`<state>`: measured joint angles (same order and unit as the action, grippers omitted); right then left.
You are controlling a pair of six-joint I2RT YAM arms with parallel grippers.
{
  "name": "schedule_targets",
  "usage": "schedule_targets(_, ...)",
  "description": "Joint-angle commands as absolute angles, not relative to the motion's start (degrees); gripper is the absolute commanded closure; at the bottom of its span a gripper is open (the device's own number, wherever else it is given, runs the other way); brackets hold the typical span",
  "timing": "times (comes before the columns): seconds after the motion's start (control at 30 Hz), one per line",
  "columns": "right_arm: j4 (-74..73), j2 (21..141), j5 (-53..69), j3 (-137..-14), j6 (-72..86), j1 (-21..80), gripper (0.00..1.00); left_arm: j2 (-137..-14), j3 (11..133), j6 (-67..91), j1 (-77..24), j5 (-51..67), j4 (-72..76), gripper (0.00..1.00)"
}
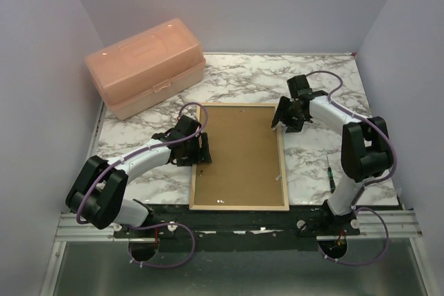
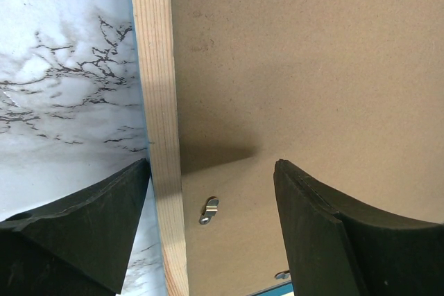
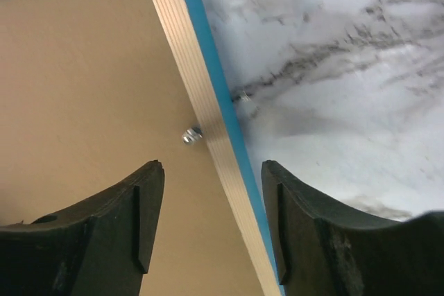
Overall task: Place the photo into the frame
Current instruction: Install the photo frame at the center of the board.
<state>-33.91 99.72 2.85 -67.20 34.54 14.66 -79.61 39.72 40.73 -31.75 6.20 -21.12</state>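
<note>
— Across the table, what lies in front of me, biggest first?

— You have one marble-patterned table (image 1: 236,77). At its far left corner stands one pale orange plastic box (image 1: 146,67), lid shut. At the centre lies one frame (image 1: 239,206), flat, light wood face up, with one brown board (image 1: 239,154) filling its opening. The blue shows only as a thin edge along the rail in both wrist views. Whether the photo sits under that board you cannot tell, since the board hides whatever is there.

— And my arms?

— You have two, one at each long side of the frame: your left arm (image 1: 139,161) and your right arm (image 1: 336,116). Your left claw (image 1: 203,149) hangs over the left rail with its two fingers (image 2: 76,240) spread wide, one above the marble and one above the board, holding nothing. Your right claw (image 1: 280,118) hangs over the right rail near the far corner. Its two fingers (image 3: 104,233) are likewise parted, one either side of the rail, with nothing gripped.

— Anything smaller?

— One screwdriver (image 1: 331,173) lies on the marble just right of the frame, near your right arm's base. Smallest are the metal tabs (image 2: 209,210) at the board's edge: you can count two in the left wrist view and one in the right.
</note>
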Motion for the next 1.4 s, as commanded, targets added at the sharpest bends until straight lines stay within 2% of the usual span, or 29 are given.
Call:
schedule_targets(0.0,-33.57,104.71,1.02,-72.23,32.57,14.59,0.41,-82.51,37.07,40.97,-32.69,7.82,-24.06,0.25)
schedule_targets(0.23,-33.53,109.51,0.18,-74.36,32.02,14.8,0.46,-82.85,37.27,40.7,-32.7,7.78,-24.58,0.25)
schedule_targets(0.43,-36.74,112.08,-8.49,-75.62,31.84,18.91,0.5,-82.73,37.58,40.43,-32.62,7.51,-24.69,0.25)
schedule_targets(0.63,-38.28,114.7,-11.08,-74.71,32.79,20.23,0.78,-82.92,37.77,40.6,-32.67,8.03,-23.99,0.25)
schedule_targets(0.8,-37.88,113.92,-11.08,-72.66,33.15,20.39,0.98,-82.75,38.0,40.52,-32.69,8.13,-23.97,0.25)
schedule_targets(0.83,-37.8,113.74,-11.16,-72.39,33.01,20.48,0.99,-82.75,38.07,40.52,-32.64,8.19,-23.89,0.25)
schedule_targets(1.23,-38.69,109.68,-18.95,-71.31,30.54,23.55,0.99,-81.5,37.63,41.2,-32.63,8.87,-23.3,0.25)
schedule_targets(1.33,-37.87,106.55,-17.05,-70.55,30.51,23.51,0.88,-80.8,37.42,41.46,-32.67,8.95,-23.3,0.22)
schedule_targets(1.37,-37.71,105.39,-16.16,-70.36,30.58,23.54,0.75,-80.6,37.36,41.48,-32.69,8.95,-23.32,0.21)
